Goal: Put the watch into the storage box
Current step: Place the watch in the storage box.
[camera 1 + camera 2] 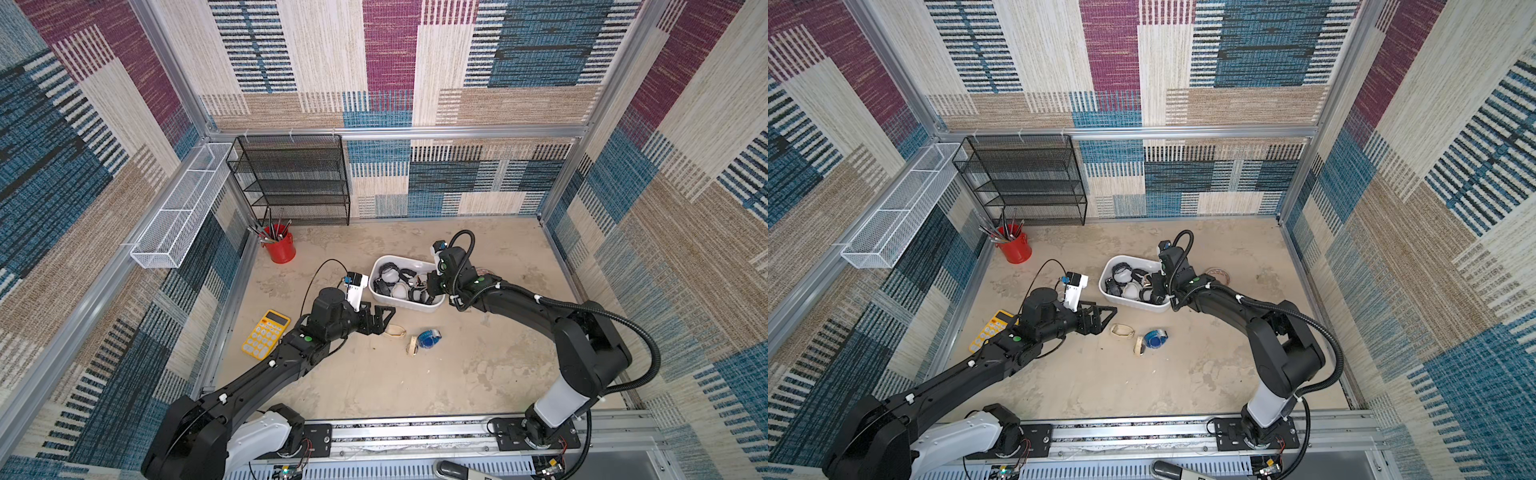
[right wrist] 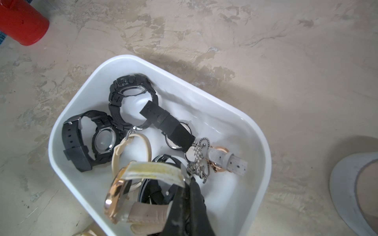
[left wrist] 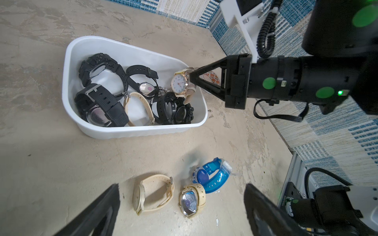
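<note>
One watch (image 3: 180, 84) pinched at the box's (image 3: 141, 132) right end.
Right gripper (image 3: 193, 78) is clamped on it, holding it over the other watches (image 3: 98, 104) inside; left gripper (image 1: 383, 319) gapes wide above the table (image 3: 61, 163), on the box's near side.

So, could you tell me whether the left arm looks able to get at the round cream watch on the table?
Probably yes: the left gripper is open, just short of the round cream watch, with only bare table between them. The blue watch lies beyond it, not in the way.
</note>
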